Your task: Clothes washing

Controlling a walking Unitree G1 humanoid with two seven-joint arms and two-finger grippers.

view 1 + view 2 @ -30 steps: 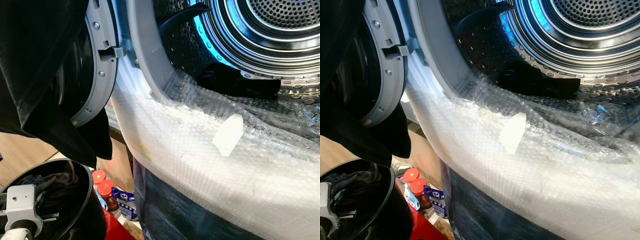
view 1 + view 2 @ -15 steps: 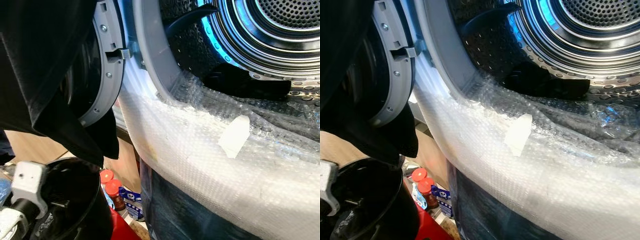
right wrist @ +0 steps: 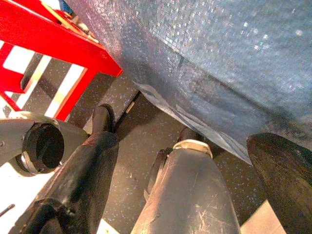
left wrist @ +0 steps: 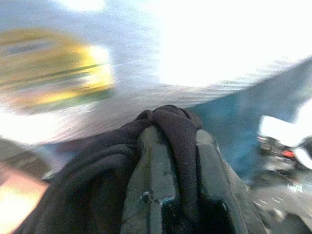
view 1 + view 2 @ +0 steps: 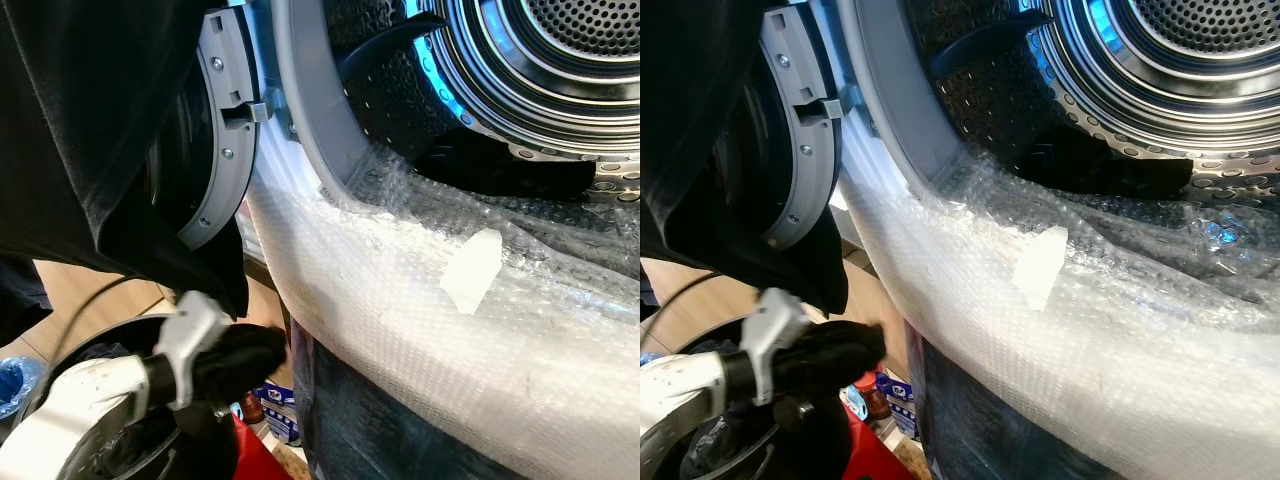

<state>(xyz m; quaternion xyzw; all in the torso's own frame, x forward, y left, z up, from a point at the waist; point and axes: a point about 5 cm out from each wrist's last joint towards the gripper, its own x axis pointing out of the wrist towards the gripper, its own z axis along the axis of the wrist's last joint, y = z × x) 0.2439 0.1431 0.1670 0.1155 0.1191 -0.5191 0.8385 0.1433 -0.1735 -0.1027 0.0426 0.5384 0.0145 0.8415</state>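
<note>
Left gripper (image 5: 262,345) sits low at the robot's left, just beside the washer front, w/ a wad of black garment (image 5: 235,352) bunched at its tip; fingers themselves hidden under the cloth in this eye view. Silver left arm (image 5: 85,395) runs up from the bottom corner, over the black laundry basket (image 5: 70,345). More black cloth (image 5: 90,120) hangs across the upper left, in front of the open washer door (image 5: 228,130). Washing machine drum (image 5: 530,70) fills the upper right, perforated steel w/ blue glow, and a dark item (image 5: 500,170) lies at its bottom edge. Bubble wrap (image 5: 430,310) covers the door opening's lower lip and front panel, w/ a piece of tape (image 5: 470,270) stuck on it.

Right eye: same layout. Red stand (image 5: 875,450) peeks out below the gripper, w/ a small jar (image 5: 872,395) and a blue-white packet (image 5: 898,392) near the machine's base.

Left wrist: blurred. Both fingers (image 4: 153,180) pressed together on a fold of the black garment, cloth draping over and between them. Bright washer front behind.

Right wrist: right gripper (image 3: 141,180) hangs idle near the floor (image 3: 131,141), fingers apart, nothing between them. Wrapped machine front above, red stand off to one side.
</note>
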